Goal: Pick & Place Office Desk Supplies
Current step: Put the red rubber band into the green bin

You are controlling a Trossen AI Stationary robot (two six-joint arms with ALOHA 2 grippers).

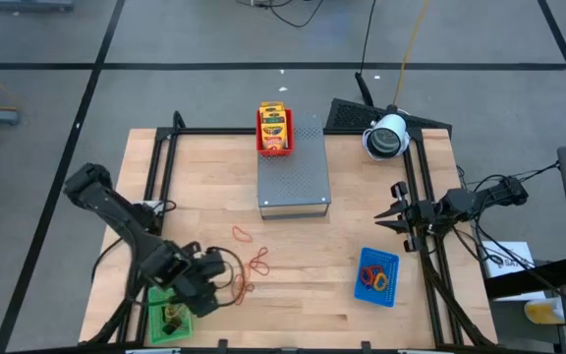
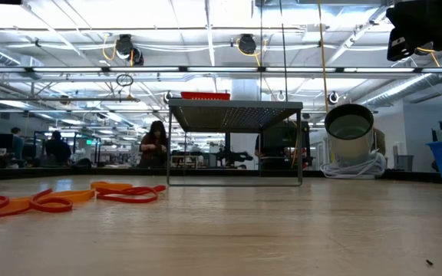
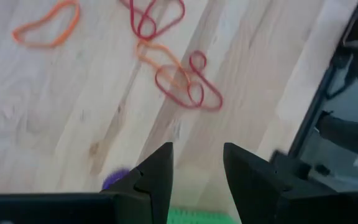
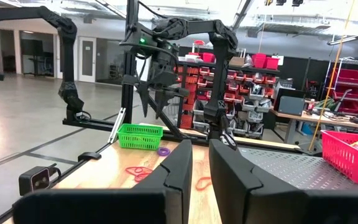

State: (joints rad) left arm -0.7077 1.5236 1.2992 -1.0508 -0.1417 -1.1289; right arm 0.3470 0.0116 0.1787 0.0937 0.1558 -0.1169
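Loose rubber bands lie flat on the wooden table: an orange loop, red loops and a red-and-orange tangle. A purple band lies beside the green mesh tray, which holds small dark pieces. My left gripper hovers open over bare wood at that tray's edge, pointing steeply down, nothing between its fingers. Crayon packets stand in the red tray on the grey box. My right gripper waits at the table's right edge, raised, fingers a little apart and empty.
The grey perforated box stands at the far middle. A blue mesh tray with rubber bands sits near right. A white roll-like can stands at the far right. Black frame rails run along both table sides.
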